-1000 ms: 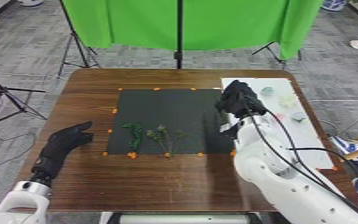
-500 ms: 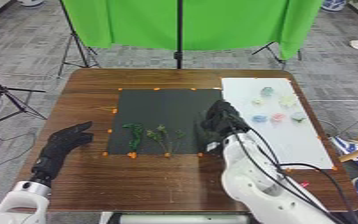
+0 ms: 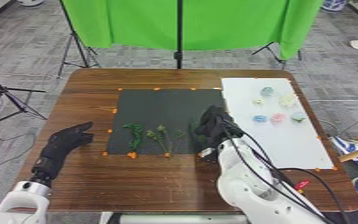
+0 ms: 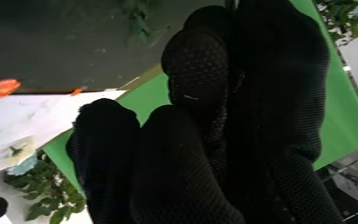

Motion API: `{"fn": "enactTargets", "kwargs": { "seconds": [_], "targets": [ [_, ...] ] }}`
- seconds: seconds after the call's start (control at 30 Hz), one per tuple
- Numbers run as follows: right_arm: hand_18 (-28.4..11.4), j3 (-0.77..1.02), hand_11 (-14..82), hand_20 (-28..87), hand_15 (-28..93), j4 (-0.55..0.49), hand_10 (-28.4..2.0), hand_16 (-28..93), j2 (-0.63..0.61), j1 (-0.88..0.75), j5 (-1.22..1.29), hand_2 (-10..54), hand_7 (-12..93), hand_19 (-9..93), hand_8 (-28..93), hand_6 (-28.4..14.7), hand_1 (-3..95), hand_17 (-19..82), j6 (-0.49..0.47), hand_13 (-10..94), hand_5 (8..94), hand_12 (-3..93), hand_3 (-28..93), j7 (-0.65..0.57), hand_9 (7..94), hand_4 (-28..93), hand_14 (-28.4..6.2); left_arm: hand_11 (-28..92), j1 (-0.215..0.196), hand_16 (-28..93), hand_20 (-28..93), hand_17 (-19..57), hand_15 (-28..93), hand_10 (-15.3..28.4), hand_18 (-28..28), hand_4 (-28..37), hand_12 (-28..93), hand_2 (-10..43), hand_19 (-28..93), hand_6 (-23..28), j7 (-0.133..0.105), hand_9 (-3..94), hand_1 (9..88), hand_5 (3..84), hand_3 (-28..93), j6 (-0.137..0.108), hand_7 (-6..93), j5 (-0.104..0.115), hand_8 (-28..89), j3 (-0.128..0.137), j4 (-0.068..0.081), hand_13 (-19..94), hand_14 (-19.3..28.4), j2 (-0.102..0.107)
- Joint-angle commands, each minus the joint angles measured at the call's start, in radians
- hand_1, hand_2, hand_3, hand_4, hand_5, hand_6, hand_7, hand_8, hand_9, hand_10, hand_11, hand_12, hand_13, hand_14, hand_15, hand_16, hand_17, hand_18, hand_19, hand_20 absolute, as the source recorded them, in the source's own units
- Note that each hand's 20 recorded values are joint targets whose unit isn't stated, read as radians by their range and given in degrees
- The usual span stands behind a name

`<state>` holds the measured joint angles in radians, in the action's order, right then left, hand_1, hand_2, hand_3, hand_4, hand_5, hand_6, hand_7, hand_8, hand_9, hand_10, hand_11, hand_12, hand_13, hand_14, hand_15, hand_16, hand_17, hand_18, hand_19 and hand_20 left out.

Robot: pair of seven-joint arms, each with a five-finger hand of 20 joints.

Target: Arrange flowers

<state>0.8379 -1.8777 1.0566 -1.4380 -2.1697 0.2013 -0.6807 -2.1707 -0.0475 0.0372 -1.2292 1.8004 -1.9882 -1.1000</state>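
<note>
Gloved in black, the right hand [image 3: 214, 125] is over the right part of the dark mat [image 3: 162, 102], next to the white sheet [image 3: 255, 140]; it is nearly closed, and whether it has hold of anything cannot be told. Its white arm comes in from the bottom edge of the head view, dark cables running along it. The left hand [image 3: 67, 137] is over bare wood to the left of the mat, loosely open, with nothing in it. On the mat, near its front edge, lie a dark green sprig [image 3: 133, 136] and, just right of it, a thin branching stem [image 3: 164, 141]. Pale flower heads are spread over the far half of the sheet, among them a pink one [image 3: 278, 117], a blue one [image 3: 260, 118] and a cream one [image 3: 288, 100]. Orange marks [image 3: 132, 155] dot the edges of the mat, and a small red thing [image 3: 302, 185] shows among the right arm's cables near the sheet's front edge. Beyond, a green cloth [image 3: 140, 25] hangs behind a black pole [image 3: 179, 30] over grey carpet [image 3: 140, 57]; a black tripod [image 3: 7, 92] stands at the left. Leafy plants [image 4: 47, 192] show in the right wrist view.
</note>
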Motion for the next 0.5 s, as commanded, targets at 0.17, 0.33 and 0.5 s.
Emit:
{"fn": "enactTargets", "kwargs": {
  "seconds": [0.17, 0.33, 0.5],
  "targets": [
    [-12.9, -0.007, 47.0, 47, 72, 0.022, -11.2, 27, 0.014, -0.013, 0.010, -9.5, 34, 93, 20, -3.6, 85.6, 70, -0.027, 94, 79.8, 29.7, -28, 0.014, 90.3, 58, 2.2, 19, -0.008, 1, 20, 2.1, 22, 15.2, 18.2, -25.3, 13, 4.8, 21, 3.3, 0.003, 46.3, 21.3, 45.5, 66, 0.014, 8.4, -0.015, -6, -0.001, 0.003, 35, 19.5, -0.009],
    [-13.1, -0.007, 47.0, 47, 72, 0.028, -11.1, 28, 0.015, -0.011, 0.015, -9.5, 34, 93, 20, -3.5, 84.7, 69, -0.021, 94, 79.5, 29.7, -28, 0.015, 90.0, 58, 1.9, 19, -0.010, 1, 20, 2.1, 22, 15.1, 18.3, -24.8, 13, 3.8, 21, 3.5, 0.007, 46.2, 21.8, 45.5, 66, 0.014, 8.3, -0.013, -5, 0.000, 0.002, 35, 19.5, -0.008],
    [-13.3, -0.011, 47.0, 47, 71, 0.039, -11.2, 28, 0.022, 0.001, 0.018, -9.5, 34, 93, 20, -3.4, 84.3, 69, -0.006, 94, 79.5, 29.5, -28, 0.013, 90.0, 58, 1.9, 19, -0.009, 2, 20, 2.1, 22, 15.1, 18.3, -24.5, 13, 3.8, 21, 3.7, 0.010, 46.2, 22.0, 45.3, 66, 0.019, 8.1, -0.014, -5, -0.003, 0.002, 35, 19.5, -0.007]
  ]
}}
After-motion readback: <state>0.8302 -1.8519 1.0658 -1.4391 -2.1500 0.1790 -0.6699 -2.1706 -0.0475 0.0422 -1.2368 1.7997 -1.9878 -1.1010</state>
